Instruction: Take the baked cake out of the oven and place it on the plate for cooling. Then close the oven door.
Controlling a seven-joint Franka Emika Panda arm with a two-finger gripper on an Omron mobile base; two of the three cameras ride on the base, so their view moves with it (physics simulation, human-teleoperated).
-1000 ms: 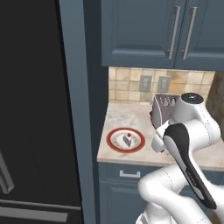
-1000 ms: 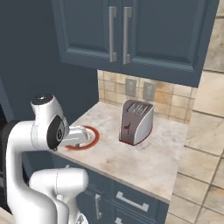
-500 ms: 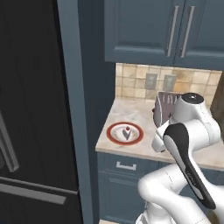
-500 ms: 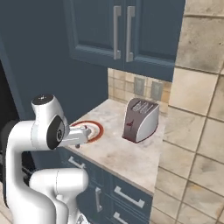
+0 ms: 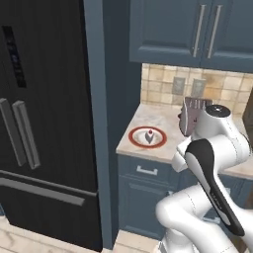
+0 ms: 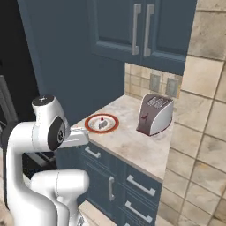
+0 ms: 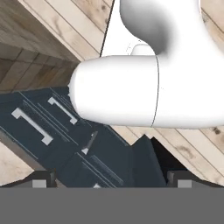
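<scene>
The baked cake [image 5: 149,135] (pale, with a red dot on top) sat on the red-rimmed plate [image 5: 135,138], which lay on the counter [image 6: 132,148] left of the toaster [image 6: 154,114]. The gripper [image 7: 111,179] stood wide apart, grasping nothing, its fingertips [image 7: 40,180] pointed at the blue drawer fronts [image 7: 39,122] beneath that toaster's counter.

Flat, even rendered light, soft shadows, slightly blurry.

Glossy white rounded arm [image 5: 217,148], dark joints

Pincer [image 7: 111,183] spread wide, holding nothing; below it blue drawer fronts [image 7: 65,131] with silver handles [image 7: 31,126], wood floor [image 7: 52,26].
</scene>
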